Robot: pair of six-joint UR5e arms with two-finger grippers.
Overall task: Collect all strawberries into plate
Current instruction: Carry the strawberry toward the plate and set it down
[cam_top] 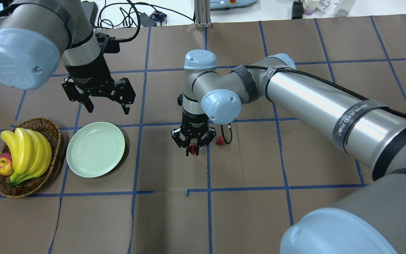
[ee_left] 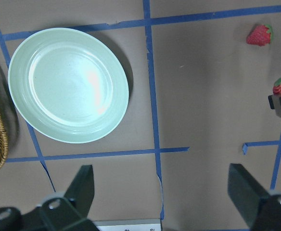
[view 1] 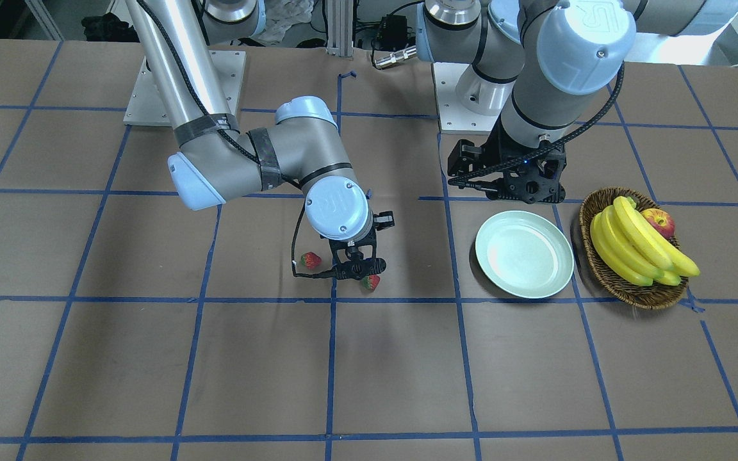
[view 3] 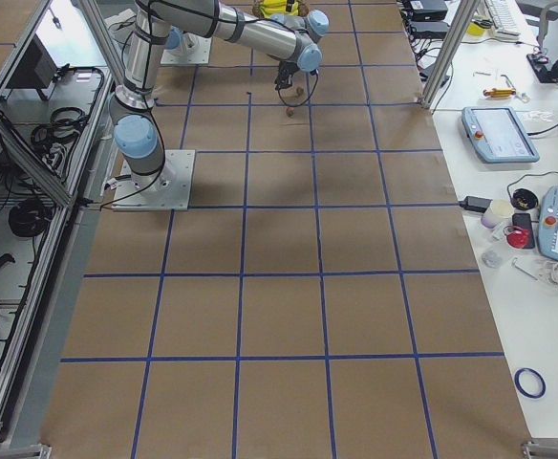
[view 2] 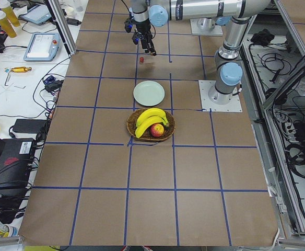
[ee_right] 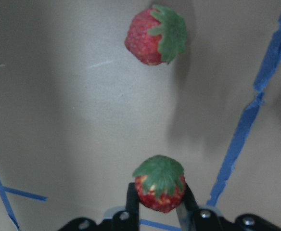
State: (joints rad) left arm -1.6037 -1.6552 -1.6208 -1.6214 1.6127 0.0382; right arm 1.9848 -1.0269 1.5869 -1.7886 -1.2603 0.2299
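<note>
Brown paper surface [cam_top: 245, 204] with a blue tape grid. The right arm [cam_top: 312, 98] reaches in long from the right toward centre, probably because the berries lie on its side. The left arm [cam_top: 79, 53] is bent over the left part, apparently parked. At far left, the wicker basket [cam_top: 49, 128] holds bananas [cam_top: 26, 151] and an apple [cam_top: 2, 165], which aren't task items. The plate [cam_top: 95, 149] lies just right of the basket, flat and bare, no strawberries in it, so collection isn't done. The left hand [cam_top: 108, 108] hangs near the plate with fingers spread wide and holds nothing. Its wrist view looks down on the plate, so it seems to be waiting clear of the drop spot. The right hand [cam_top: 192, 148] points down at a tilt at centre, closed narrow on one strawberry [ee_right: 159, 190]. Leafy top faces up, a finger presses each red flank, and the berry sits right at the tips. That looks like a pinch grasp made for carrying; can't tell if it's off the surface. The held berry is well right of the plate, but it is about to be let go here. A second strawberry [cam_top: 220, 141] lies loose on the surface just right of this hand, apart from it, likely next. A red sliver at the right wrist view's edge may be the third; can't tell.
</note>
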